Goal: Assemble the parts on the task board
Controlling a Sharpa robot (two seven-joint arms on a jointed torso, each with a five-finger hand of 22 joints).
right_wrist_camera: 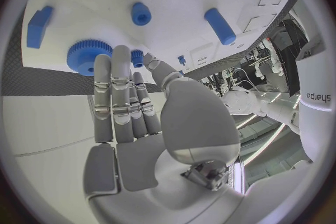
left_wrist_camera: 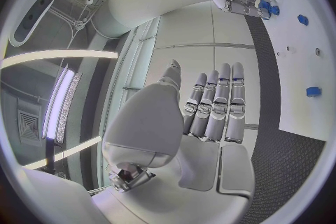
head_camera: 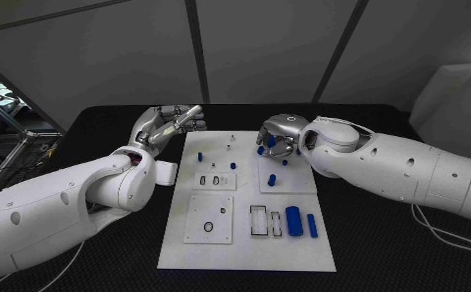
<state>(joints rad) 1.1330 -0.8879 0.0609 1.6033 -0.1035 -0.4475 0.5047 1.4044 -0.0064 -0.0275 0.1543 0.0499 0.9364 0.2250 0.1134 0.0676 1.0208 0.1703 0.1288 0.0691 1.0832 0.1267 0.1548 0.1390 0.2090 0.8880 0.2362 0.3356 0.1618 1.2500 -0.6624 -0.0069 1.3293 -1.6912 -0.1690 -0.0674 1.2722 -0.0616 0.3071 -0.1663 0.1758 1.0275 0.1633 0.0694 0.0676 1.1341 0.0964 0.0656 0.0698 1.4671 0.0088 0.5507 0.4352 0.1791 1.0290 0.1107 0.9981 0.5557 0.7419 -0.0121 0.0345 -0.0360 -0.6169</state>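
While the right hand (head_camera: 278, 139) works at the far right part of the task board (head_camera: 246, 251), the entry stands as follows;

Right hand: poised over the board's far right area; fingers (right_wrist_camera: 120, 95) extended side by side, tips at a toothed blue gear (right_wrist_camera: 87, 56); whether they touch or grip it I cannot tell.

Left hand (head_camera: 173, 120): raised beside the board's far left corner, over the black desk (head_camera: 98, 122); fingers (left_wrist_camera: 217, 103) straight and pressed together, holding nothing.

Parts: blue gear near the board's far right edge under the right fingers; small blue pegs (head_camera: 233, 165) standing in the board's middle; two blue cylinders (head_camera: 293, 220) lying toward the near right, beside rectangular slots.

Step in hand (judgement): taking up or seating the gear.

How to do it well (judgement): bring thumb and fingertips onto opposite sides of the toothed rim, not the top face; close gently so the gear does not skid on the smooth plate; lift straight, keep it level, avoid the neighbouring pegs; keep the left hand clear of the board.
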